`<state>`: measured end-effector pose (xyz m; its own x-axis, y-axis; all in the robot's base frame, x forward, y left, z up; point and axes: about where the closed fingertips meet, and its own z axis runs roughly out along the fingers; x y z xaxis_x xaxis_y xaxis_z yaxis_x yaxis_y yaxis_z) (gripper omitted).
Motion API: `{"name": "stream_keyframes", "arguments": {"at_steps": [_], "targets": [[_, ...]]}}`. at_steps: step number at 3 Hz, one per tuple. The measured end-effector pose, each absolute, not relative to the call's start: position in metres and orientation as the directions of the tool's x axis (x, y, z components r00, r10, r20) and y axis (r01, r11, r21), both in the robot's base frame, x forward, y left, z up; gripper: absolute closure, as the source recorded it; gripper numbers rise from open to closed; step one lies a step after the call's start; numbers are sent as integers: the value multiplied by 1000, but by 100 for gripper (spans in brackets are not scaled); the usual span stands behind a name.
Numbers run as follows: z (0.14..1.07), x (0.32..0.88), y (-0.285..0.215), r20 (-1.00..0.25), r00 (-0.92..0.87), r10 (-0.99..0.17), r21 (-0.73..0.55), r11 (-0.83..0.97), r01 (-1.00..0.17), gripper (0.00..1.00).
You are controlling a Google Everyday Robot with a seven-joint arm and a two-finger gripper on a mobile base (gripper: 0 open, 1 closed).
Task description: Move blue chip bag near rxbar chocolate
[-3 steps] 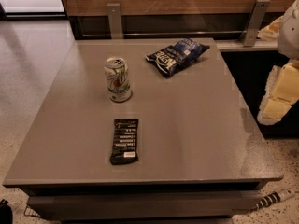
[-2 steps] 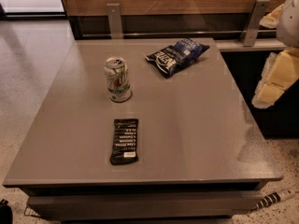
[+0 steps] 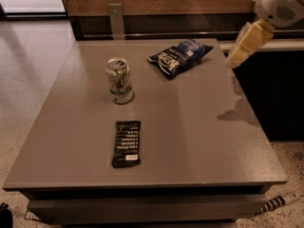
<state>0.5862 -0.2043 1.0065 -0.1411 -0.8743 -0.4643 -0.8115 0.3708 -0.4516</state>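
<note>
The blue chip bag (image 3: 180, 57), crinkled navy foil with white lettering, lies at the far middle-right of the grey table (image 3: 204, 141). The rxbar chocolate (image 3: 127, 143), a flat black wrapper with white text, lies near the front left-centre. My gripper (image 3: 239, 52), cream-coloured, hangs in the air at the table's far right edge, to the right of the chip bag and apart from it. It holds nothing that I can see.
A silver-green drink can (image 3: 119, 80) stands upright between the bag and the bar, left of centre. A low wall with metal posts (image 3: 115, 20) runs behind the table. A dark cabinet (image 3: 275, 94) sits to the right. A striped cable (image 3: 278, 203) lies on the floor.
My gripper has moved up and to the left, from beside the table's right edge toward its far right corner. The bag, can and bar have not moved.
</note>
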Motion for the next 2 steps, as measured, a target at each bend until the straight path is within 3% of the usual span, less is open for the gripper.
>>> {"name": "stream_keyframes", "arguments": {"at_steps": [2], "targets": [[985,643,-179,-605,-156,-781,-424,482,-767,0]]}}
